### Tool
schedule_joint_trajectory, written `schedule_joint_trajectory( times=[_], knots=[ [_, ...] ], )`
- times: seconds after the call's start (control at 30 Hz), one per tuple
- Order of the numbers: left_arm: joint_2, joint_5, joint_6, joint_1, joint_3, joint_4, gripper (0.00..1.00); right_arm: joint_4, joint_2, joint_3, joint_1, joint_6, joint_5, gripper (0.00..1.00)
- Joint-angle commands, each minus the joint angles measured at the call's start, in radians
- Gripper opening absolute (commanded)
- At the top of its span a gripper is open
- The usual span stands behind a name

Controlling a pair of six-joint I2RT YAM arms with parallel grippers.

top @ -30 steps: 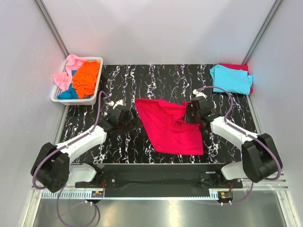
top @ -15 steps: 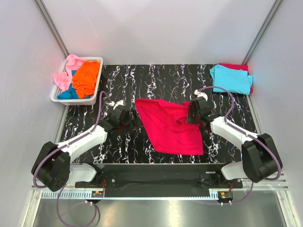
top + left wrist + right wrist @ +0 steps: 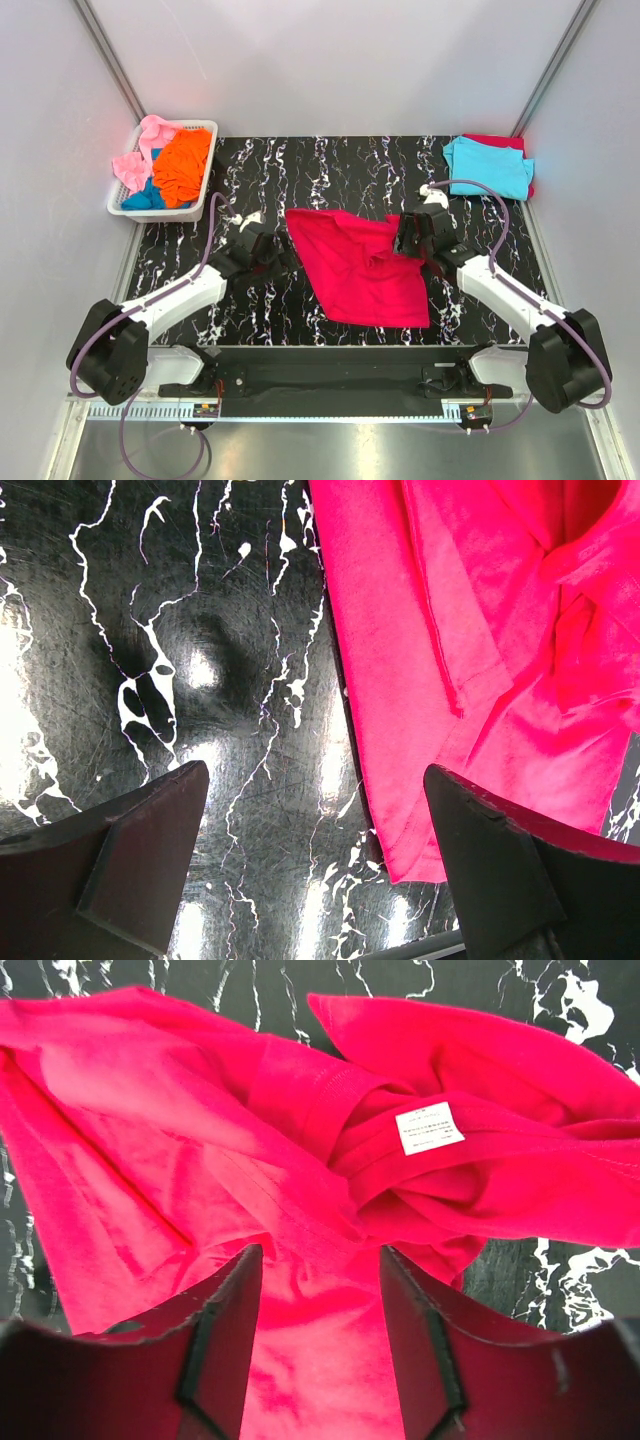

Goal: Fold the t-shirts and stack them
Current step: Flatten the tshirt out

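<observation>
The crimson-red t-shirt (image 3: 360, 275) lies spread and rumpled on the black marbled table (image 3: 330, 170), between my two arms at the middle of the table.

My left gripper (image 3: 278, 256) sits low at the shirt's left edge. Its fingers stand wide apart and hold nothing. In the left wrist view, bare table fills most of the gap in my left gripper (image 3: 315, 775). The shirt's hem (image 3: 400, 680) runs down just inside my right-hand finger (image 3: 490, 850).

My right gripper (image 3: 408, 240) is over the shirt's far right corner, where the cloth is bunched. In the right wrist view the right gripper (image 3: 320, 1255) has its fingers apart, with red cloth beneath and between them and nothing clamped. The collar folds and the white label (image 3: 429, 1127) lie just beyond the fingertips, slightly to the right.

At the far right corner of the table a folded cyan t-shirt (image 3: 490, 165) rests on another red one (image 3: 497, 141), well apart from both grippers. The white basket (image 3: 203, 195) at the far left holds the orange t-shirt (image 3: 183, 163), the pink t-shirt (image 3: 145, 140) and the blue t-shirt (image 3: 145, 197) in a heap.
</observation>
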Motion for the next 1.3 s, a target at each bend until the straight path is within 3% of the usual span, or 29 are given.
schedule_joint_trajectory(
  times=[0.0, 0.3, 0.63, 1.27],
  knots=[
    [0.001, 0.011, 0.013, -0.006, 0.028, 0.039, 0.94, 0.003, -0.030, -0.013, -0.002, 0.027, 0.034, 0.58],
    [-0.011, 0.006, 0.013, -0.007, 0.017, 0.039, 0.94, 0.127, -0.104, -0.173, -0.002, 0.184, 0.002, 0.57],
    [-0.007, 0.008, 0.013, -0.006, 0.017, 0.040, 0.94, 0.417, -0.264, -0.351, -0.005, 0.170, -0.028, 0.55],
    [-0.016, 0.005, 0.025, -0.006, 0.023, 0.032, 0.94, 0.606, -0.087, -0.391, -0.034, 0.146, -0.050, 0.50]
  ],
)
